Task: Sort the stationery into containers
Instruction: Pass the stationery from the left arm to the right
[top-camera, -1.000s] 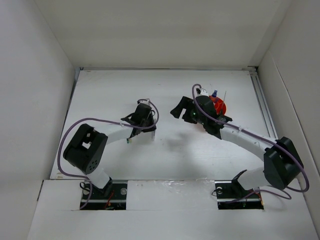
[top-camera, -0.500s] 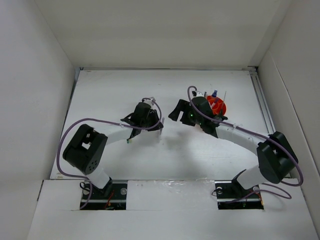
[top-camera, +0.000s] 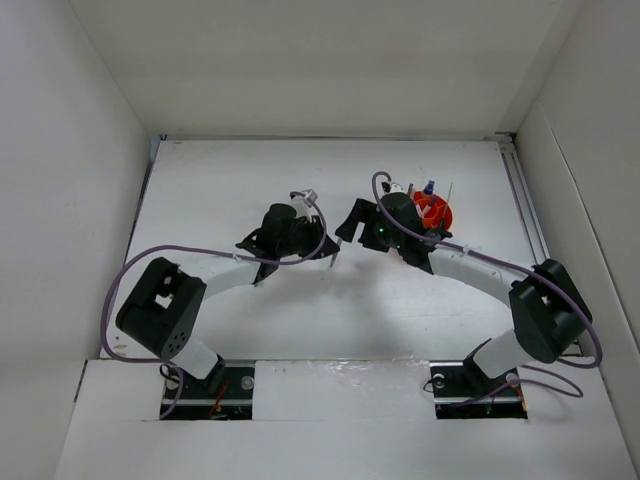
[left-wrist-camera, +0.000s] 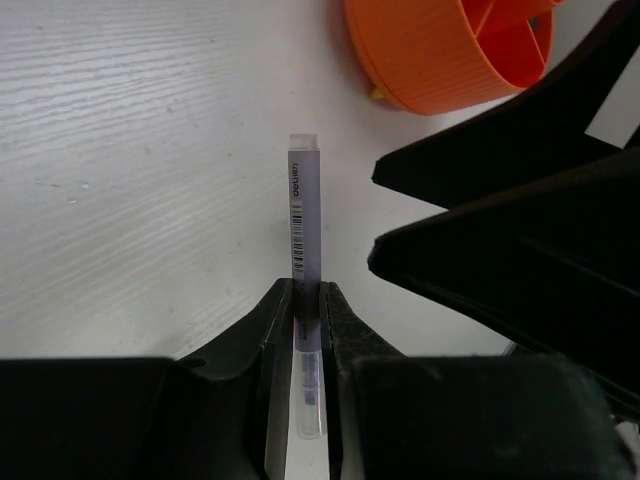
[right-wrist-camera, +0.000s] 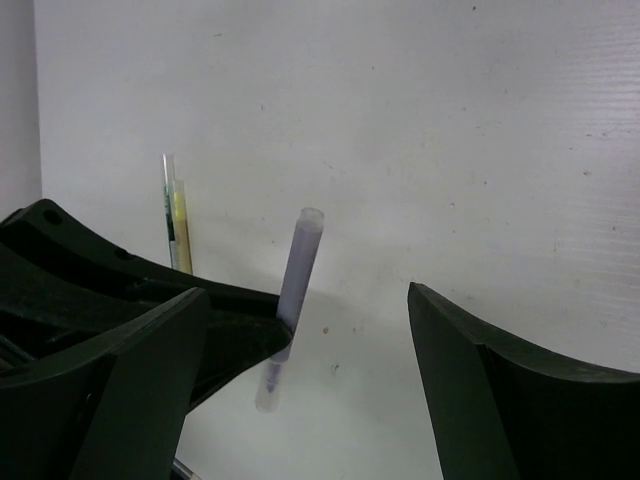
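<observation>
My left gripper (top-camera: 327, 251) is shut on a thin purple pen (left-wrist-camera: 303, 215) and holds it above the table, its capped end pointing away from the fingers. It also shows in the left wrist view (left-wrist-camera: 306, 300). My right gripper (top-camera: 350, 222) is open and empty, right beside the pen; in the right wrist view (right-wrist-camera: 305, 300) the pen (right-wrist-camera: 297, 265) stands just beyond its spread fingers (right-wrist-camera: 500, 390). The orange divided tub (top-camera: 438, 213) sits just behind the right wrist, with a blue-capped bottle (top-camera: 428, 187) standing in it. The tub also shows in the left wrist view (left-wrist-camera: 440, 60).
A yellow pen (right-wrist-camera: 180, 225) lies on the white table beyond the left gripper's finger (right-wrist-camera: 150, 290). The right gripper's black fingers (left-wrist-camera: 520, 230) fill the right side of the left wrist view. White walls enclose the table on three sides.
My left gripper has carried the purple pen to the right, toward the right gripper. The right gripper has shifted slightly left, so the pen now stands just short of its open fingers.
</observation>
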